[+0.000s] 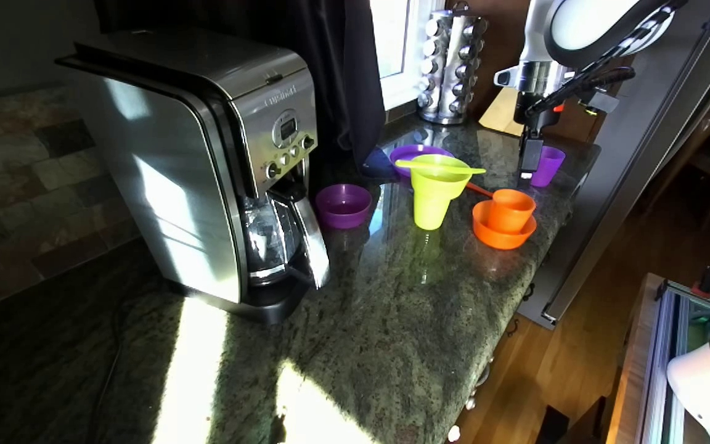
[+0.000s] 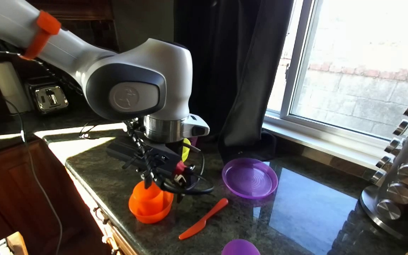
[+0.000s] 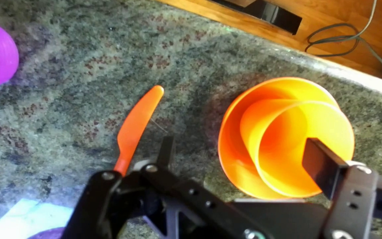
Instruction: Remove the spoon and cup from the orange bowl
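Observation:
The orange bowl (image 1: 495,239) stands on the counter near its front edge. It also shows in an exterior view (image 2: 151,218) and in the wrist view (image 3: 235,156). The orange cup (image 1: 512,208) leans tilted inside it; it also shows in the wrist view (image 3: 277,142) and an exterior view (image 2: 147,196). No spoon shows in the bowl; the spoon is hidden or out of view. My gripper (image 3: 240,146) is open and empty, above the counter. In the wrist view one fingertip overlaps the cup's opening and one is over bare counter beside the bowl.
An orange knife (image 3: 134,127) lies on the counter beside the bowl. A purple cup (image 1: 549,166), a yellow-green funnel-shaped piece (image 1: 432,203) with a yellow-green utensil across it, a purple plate (image 2: 250,179), a purple bowl (image 1: 344,213) and a coffee maker (image 1: 207,172) stand around.

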Robot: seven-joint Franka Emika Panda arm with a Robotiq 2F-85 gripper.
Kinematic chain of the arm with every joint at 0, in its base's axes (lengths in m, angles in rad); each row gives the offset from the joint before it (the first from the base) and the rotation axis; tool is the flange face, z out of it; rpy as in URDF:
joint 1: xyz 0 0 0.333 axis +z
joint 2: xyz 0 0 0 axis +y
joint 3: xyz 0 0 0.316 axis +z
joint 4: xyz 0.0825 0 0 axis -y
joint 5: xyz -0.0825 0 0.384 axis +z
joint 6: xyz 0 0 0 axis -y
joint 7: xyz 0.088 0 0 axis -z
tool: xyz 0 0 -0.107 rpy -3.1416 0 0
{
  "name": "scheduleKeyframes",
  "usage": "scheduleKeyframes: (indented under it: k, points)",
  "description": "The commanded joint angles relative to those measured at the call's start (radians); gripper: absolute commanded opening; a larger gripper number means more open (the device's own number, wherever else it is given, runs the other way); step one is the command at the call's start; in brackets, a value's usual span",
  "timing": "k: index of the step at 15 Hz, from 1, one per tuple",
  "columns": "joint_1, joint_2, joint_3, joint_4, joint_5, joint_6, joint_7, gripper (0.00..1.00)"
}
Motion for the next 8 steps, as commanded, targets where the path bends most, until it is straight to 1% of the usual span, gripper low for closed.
scheduleKeyframes:
  k: [1, 2, 3, 4, 5, 6, 7, 8]
  points:
    - [0.020, 0.000, 0.002, -0.043, 0.029, 0.084, 0.030, 0.90]
    - [0.024, 0.005, 0.004, -0.046, 0.033, 0.096, 0.035, 0.80]
    - [0.027, 0.010, 0.005, -0.049, 0.035, 0.108, 0.040, 0.65]
    - [0.030, 0.015, 0.008, -0.050, 0.036, 0.117, 0.046, 0.64]
    - [0.032, 0.018, 0.009, -0.051, 0.037, 0.122, 0.051, 0.59]
    - [0.034, 0.022, 0.010, -0.053, 0.036, 0.129, 0.056, 0.51]
    - [0.036, 0.024, 0.011, -0.055, 0.036, 0.134, 0.060, 0.41]
    - [0.038, 0.027, 0.012, -0.056, 0.037, 0.138, 0.063, 0.34]
